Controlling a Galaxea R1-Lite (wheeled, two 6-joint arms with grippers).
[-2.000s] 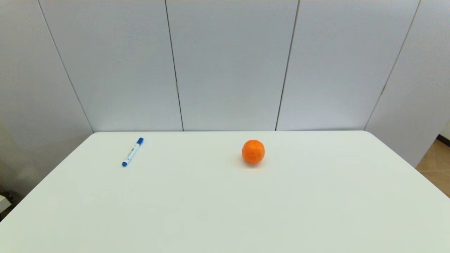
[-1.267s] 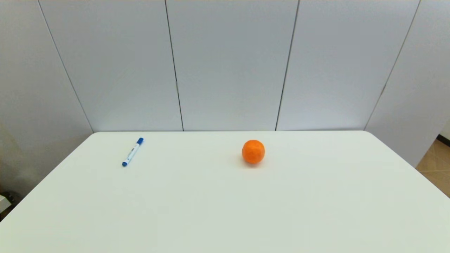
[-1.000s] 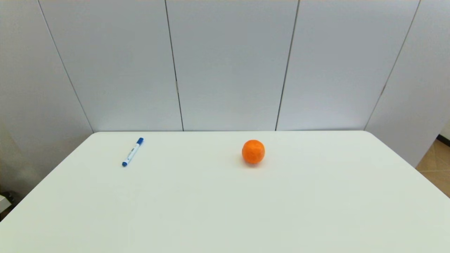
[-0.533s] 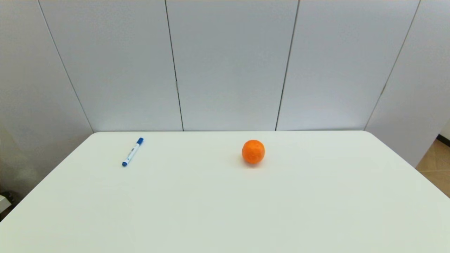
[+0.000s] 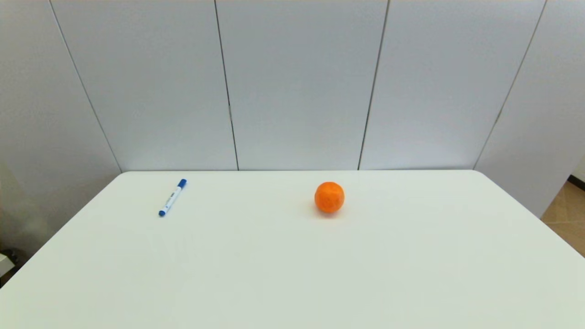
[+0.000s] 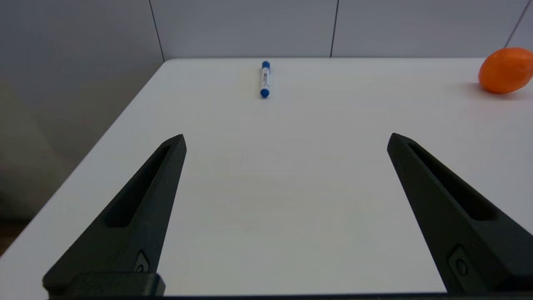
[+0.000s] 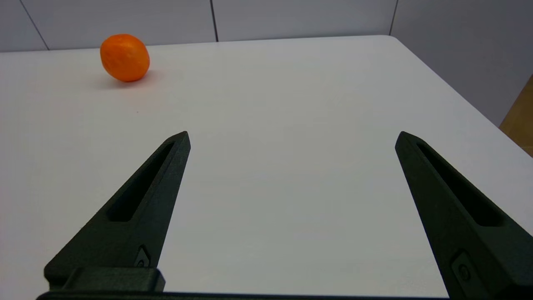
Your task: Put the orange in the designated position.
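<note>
The orange (image 5: 329,197) rests on the white table (image 5: 292,265), toward the far edge and a little right of centre. It also shows as the orange (image 6: 505,70) in the left wrist view and the orange (image 7: 124,57) in the right wrist view. Both arms are outside the head view. My left gripper (image 6: 286,139) hangs open over bare table near the front left, far from the fruit. My right gripper (image 7: 292,137) is open too, near the front right, with nothing between its fingers. The designated position has no mark of its own on the tabletop.
A white marker pen with a blue cap (image 5: 172,197) lies at the far left of the table, seen also as the pen (image 6: 264,78). Grey wall panels (image 5: 297,87) stand behind the table. The table's right edge (image 7: 458,96) drops to a tan floor.
</note>
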